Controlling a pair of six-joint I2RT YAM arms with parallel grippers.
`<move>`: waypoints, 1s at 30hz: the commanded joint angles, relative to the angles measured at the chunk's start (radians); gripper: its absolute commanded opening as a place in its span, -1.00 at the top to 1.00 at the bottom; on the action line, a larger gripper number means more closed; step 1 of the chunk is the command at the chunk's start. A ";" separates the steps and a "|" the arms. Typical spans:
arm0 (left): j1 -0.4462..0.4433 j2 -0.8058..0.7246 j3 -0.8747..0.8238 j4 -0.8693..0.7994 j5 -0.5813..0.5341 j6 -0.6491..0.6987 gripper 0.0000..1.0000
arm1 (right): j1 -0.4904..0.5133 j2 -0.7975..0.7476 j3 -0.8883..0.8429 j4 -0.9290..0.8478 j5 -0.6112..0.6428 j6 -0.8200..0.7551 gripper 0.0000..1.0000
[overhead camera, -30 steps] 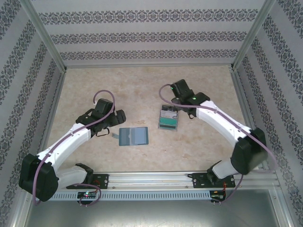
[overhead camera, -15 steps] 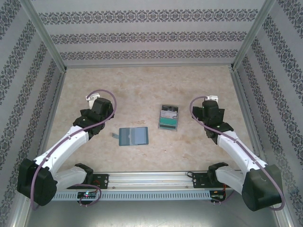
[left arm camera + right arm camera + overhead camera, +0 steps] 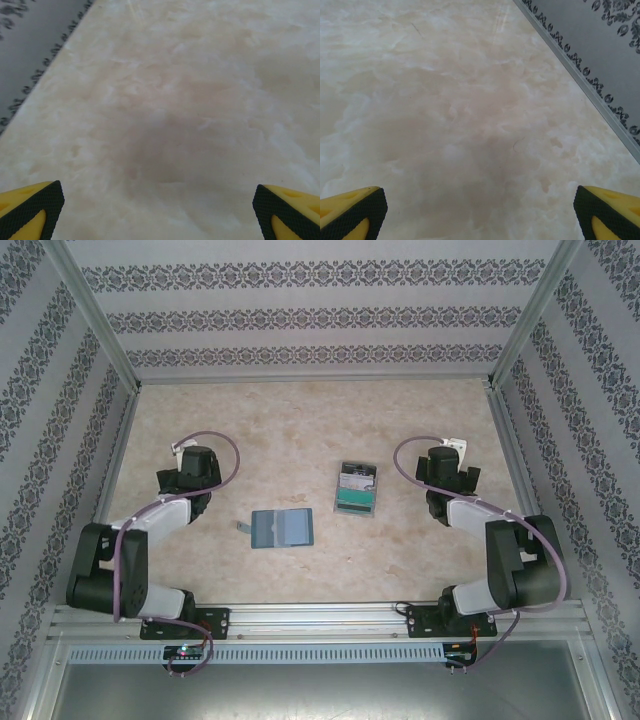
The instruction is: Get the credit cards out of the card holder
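The teal-blue card holder lies unfolded flat near the table's middle, its two blue-grey panels up and a small tab at its left. The credit cards, teal-green and dark grey, lie stacked to its upper right. My left gripper is pulled back at the far left, well away from the holder, open over bare table. Folded back at the far right, clear of the cards, my right gripper is open too, nothing between its yellow and black fingers.
The marble-patterned table is walled by patterned panels with metal posts. The left wall runs close beside the left gripper, the right wall close beside the right one. A metal rail runs along the near edge.
Both arms have drawn back from the middle toward their own sides and folded up. The right gripper left the card stack. Holder and cards have not moved.
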 commanded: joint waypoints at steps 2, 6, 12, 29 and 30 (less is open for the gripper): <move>0.025 0.076 -0.003 0.216 0.094 0.078 -0.99 | -0.009 -0.001 0.007 0.138 -0.002 -0.049 -0.96; 0.045 0.114 -0.027 0.357 0.121 0.125 -0.99 | -0.043 0.038 -0.049 0.310 -0.073 -0.061 -0.96; 0.061 0.099 -0.122 0.513 0.286 0.174 -0.99 | -0.056 0.014 -0.107 0.390 -0.206 -0.092 -0.96; 0.089 0.127 -0.208 0.682 0.414 0.191 -0.99 | -0.055 0.063 -0.176 0.567 -0.338 -0.145 -0.96; 0.089 0.130 -0.209 0.692 0.418 0.192 -0.99 | -0.056 0.068 -0.178 0.576 -0.337 -0.146 -0.96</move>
